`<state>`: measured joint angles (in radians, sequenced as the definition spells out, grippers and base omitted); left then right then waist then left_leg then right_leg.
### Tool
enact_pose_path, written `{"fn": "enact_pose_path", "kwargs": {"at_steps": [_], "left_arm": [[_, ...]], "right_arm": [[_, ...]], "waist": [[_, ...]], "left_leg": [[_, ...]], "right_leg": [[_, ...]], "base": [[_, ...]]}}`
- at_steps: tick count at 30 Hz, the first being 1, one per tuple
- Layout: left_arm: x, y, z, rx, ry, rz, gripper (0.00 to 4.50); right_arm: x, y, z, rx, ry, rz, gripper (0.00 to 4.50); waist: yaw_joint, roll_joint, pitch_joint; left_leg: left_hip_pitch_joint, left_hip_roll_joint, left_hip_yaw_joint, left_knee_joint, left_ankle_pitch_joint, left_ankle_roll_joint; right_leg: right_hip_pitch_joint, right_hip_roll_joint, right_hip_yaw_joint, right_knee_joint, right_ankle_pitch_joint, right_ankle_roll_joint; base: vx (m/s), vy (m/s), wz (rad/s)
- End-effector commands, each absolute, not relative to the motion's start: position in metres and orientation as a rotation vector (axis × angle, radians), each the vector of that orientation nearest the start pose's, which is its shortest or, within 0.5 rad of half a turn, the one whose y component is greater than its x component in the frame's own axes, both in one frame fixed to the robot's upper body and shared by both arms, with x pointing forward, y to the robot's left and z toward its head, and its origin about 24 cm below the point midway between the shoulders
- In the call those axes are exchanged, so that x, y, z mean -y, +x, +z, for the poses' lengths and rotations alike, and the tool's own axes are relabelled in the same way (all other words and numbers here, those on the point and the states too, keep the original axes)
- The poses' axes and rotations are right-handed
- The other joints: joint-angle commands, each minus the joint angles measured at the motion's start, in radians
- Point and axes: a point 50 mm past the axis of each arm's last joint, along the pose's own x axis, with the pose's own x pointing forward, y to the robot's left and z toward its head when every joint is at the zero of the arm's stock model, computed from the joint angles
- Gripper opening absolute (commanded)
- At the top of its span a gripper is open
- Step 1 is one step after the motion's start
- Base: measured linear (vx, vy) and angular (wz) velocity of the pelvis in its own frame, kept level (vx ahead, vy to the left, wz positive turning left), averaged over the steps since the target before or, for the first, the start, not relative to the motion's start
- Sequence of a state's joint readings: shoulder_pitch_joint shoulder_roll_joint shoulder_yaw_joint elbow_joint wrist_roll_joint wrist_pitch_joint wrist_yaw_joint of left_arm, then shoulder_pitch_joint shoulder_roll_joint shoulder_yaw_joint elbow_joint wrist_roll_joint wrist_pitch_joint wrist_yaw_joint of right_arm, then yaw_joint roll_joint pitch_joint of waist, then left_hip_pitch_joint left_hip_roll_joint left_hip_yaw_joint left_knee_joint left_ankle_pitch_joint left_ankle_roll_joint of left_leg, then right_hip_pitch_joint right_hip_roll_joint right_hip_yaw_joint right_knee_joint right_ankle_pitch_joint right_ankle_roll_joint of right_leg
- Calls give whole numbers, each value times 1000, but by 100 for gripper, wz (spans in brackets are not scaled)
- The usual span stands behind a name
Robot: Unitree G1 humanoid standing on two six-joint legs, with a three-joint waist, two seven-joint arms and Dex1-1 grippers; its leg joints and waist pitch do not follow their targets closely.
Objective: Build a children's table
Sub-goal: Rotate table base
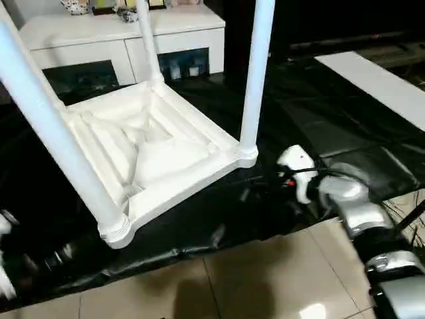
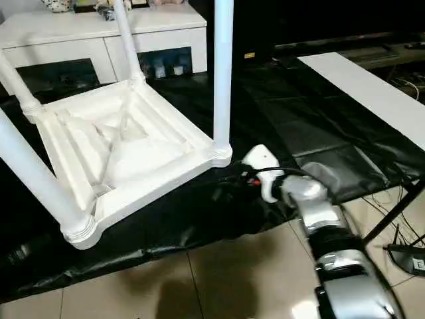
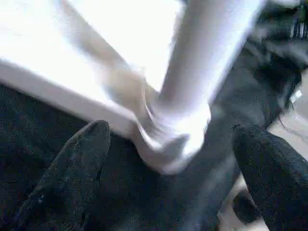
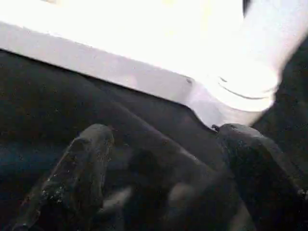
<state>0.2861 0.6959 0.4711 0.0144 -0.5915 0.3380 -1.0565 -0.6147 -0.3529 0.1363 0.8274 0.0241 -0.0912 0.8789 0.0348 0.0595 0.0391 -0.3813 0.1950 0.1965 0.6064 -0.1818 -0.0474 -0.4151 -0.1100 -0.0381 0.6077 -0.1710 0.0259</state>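
our right arm (image 2: 332, 246) stretched forward, right gripper (image 4: 163, 178) fingers spread wide, empty; our left gripper (image 3: 178, 178) fingers likewise apart.

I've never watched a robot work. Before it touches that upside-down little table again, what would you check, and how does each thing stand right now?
1. Tabletop lies upside down on the black work table: ok.
2. Four legs stand in the corner sockets, like the leg nearest the right hand: ok.
3. Legs pushed fully home: cannot tell.
4. Left hand open, nothing in it, a leg's corner socket before it: ok.
5. Right hand open, nothing in it: ok.
6. Tabletop corner close to the work table's front edge: not ok.
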Motion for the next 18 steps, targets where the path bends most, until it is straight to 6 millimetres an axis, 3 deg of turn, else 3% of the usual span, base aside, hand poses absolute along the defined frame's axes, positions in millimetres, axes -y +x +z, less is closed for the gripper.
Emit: {"fn": "enact_pose_path", "kwargs": {"at_steps": [1, 3, 8, 9, 13, 14, 15, 17, 18], "left_arm": [[-327, 174, 88, -288, -83, -582, 444], [-320, 183, 96, -237, -78, -605, 444], [-283, 209, 110, -118, -129, -746, 444], [-270, 218, 112, -92, -144, -784, 444], [-249, 237, 111, -56, -148, -819, 444], [-243, 242, 112, -42, -157, -830, 444], [-237, 245, 113, -32, -171, -850, 444], [-220, 249, 119, -12, -195, -928, 444], [-211, 250, 122, -2, -209, -972, 444]], "right_arm": [[162, 338, 42, -302, -310, 874, 387], [156, 342, 41, -306, -296, 827, 387], [141, 348, 31, -337, -267, 691, 387], [136, 350, 27, -348, -230, 632, 387], [122, 351, 21, -361, -157, 592, 387], [117, 351, 20, -361, -152, 589, 387], [114, 351, 20, -361, -149, 589, 387], [106, 352, 21, -357, -140, 595, 387], [104, 352, 22, -354, -139, 594, 387]], "waist": [[3, 3, -41], [4, 8, -42], [9, 4, -44], [12, 4, -46], [10, 5, -49], [9, 4, -50], [9, 11, -53], [12, 13, -56], [13, 14, -56]], "left_leg": [[31, 23, -17, -99, -550, -32], [31, 24, -18, -101, -541, -39], [37, 23, -15, -100, -524, -54], [35, 22, -16, -99, -514, -56], [31, 19, -16, -98, -489, -61], [27, 19, -16, -98, -470, -58], [28, 19, -15, -97, -452, -59], [31, 19, -11, -94, -438, -55], [25, 19, -12, -94, -423, -52]], "right_leg": [[15, -5, 12, -86, -448, -186], [14, -8, 15, -85, -443, -192], [12, -10, 17, -83, -423, -202], [14, -11, 18, -81, -413, -204], [19, -14, 19, -77, -392, -199], [23, -13, 19, -75, -369, -197], [24, -13, 19, -73, -338, -204], [22, -10, 19, -69, -299, -222], [28, -10, 17, -64, -275, -230]], "base": [[0, 0, 0], [0, 0, 0], [0, 0, 0], [0, 0, 0], [0, 0, 0], [0, 0, 0], [0, 0, 0], [0, 0, 0], [0, 0, 0]]}}
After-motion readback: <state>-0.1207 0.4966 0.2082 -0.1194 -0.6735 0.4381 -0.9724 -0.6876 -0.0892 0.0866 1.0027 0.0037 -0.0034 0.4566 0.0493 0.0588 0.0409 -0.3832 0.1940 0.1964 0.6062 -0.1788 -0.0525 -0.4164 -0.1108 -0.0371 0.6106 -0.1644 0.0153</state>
